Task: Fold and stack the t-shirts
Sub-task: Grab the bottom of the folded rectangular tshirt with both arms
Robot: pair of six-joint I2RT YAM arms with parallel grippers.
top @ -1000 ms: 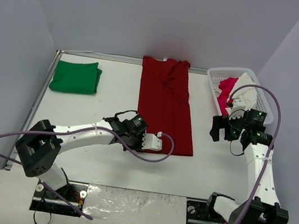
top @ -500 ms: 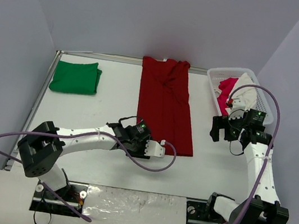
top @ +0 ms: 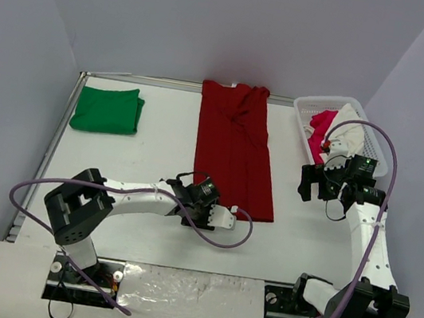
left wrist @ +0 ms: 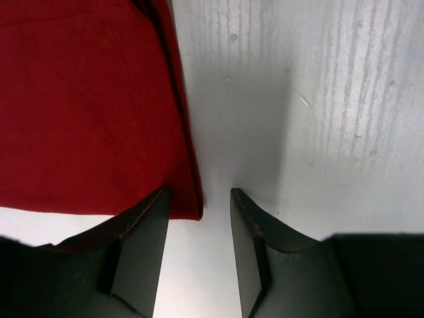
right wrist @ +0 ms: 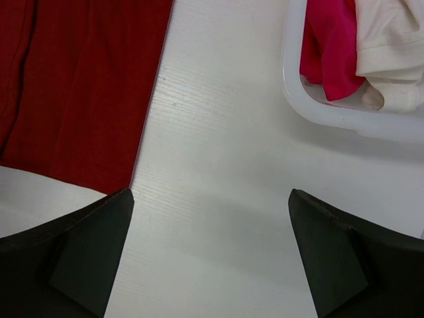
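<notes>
Straddling near hem corner of dark red shirt (left wrist: pixel 86 106), a strip lying mid surface (top: pixel 155 158), left claw (left wrist: pixel 199 195) is spread, nothing gripped. Suggest: go lower, pinch every layer, carry hem toward collar. Further out, right claw (top: pixel 317 184) released, hovering right of it. Far left: green shirt (top: pixel 107 108), folded.

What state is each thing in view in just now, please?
red shirt: folded into a long strip, lying flat
green shirt: folded small, lying at the far left
basket: holding a pink cloth and a white cloth
left hand: open, astride the red shirt's near left corner, not gripping
right hand: open, empty, above bare table between red shirt and basket
</notes>
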